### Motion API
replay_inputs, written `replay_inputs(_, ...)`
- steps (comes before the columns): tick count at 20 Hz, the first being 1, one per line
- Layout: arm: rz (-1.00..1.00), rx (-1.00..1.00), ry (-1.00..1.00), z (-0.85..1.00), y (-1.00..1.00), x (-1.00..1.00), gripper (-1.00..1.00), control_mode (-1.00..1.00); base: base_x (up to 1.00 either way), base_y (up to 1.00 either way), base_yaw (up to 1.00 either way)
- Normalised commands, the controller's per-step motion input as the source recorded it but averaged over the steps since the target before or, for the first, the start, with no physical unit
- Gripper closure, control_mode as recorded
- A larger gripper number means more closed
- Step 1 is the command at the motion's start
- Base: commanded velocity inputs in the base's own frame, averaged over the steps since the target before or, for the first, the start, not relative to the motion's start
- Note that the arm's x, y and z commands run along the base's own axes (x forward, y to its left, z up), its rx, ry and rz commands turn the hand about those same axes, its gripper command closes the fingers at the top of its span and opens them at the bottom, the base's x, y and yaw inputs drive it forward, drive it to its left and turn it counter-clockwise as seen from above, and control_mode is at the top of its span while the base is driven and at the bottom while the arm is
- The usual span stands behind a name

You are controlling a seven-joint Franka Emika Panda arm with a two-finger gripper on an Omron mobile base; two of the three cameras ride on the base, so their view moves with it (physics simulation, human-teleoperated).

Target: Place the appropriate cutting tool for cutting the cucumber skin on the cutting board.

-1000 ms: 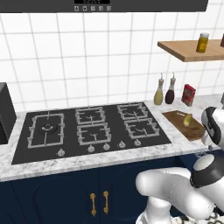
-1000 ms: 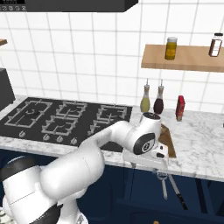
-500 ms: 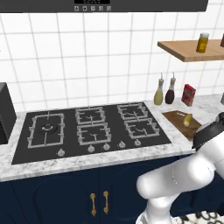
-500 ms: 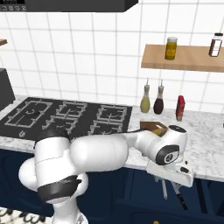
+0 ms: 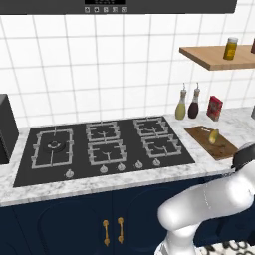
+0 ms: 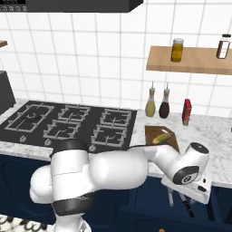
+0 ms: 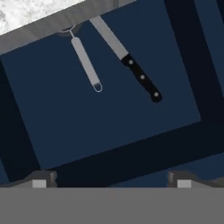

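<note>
— What finishes do you see?
— The cutting board [image 6: 164,139] is dark grained wood; the tabletop [image 5: 64,188] is speckled marble.
— The drawer?
— The cutting tool [image 7: 85,60] looks matt grey metal; the knife [image 7: 127,59] has a glossy black handle.

Grey-veined marble counter [image 5: 99,184], black gas hob [image 5: 104,147], dark brown cutting board [image 5: 211,145] (cucumber [image 5: 213,136] on it), two bottles [image 5: 187,104], red box [image 5: 214,107], open navy drawer [image 7: 109,118] holding peeler [image 7: 86,61] and black-handled knife [image 7: 127,59].

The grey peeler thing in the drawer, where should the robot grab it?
Probably around the middle of the peeler's straight grey handle, coming from above with the open gripper. It lies flat, apart from the black-handled knife, and its head is tucked under the counter edge.
</note>
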Motion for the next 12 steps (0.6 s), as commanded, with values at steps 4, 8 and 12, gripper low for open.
replay_inputs(4,0.00,0.00,-0.04,-0.38,0.00,0.02,-1.00,-1.00,0.00,0.00,0.00)
replay_inputs(8,0.00,-0.02,0.00,-0.44,0.02,0.00,-1.00,-1.00,0.00,0.00,0.00)
replay_inputs(12,0.00,-0.05,0.00,-0.39,0.22,0.07,-1.00,-1.00,0.00,0.00,0.00)
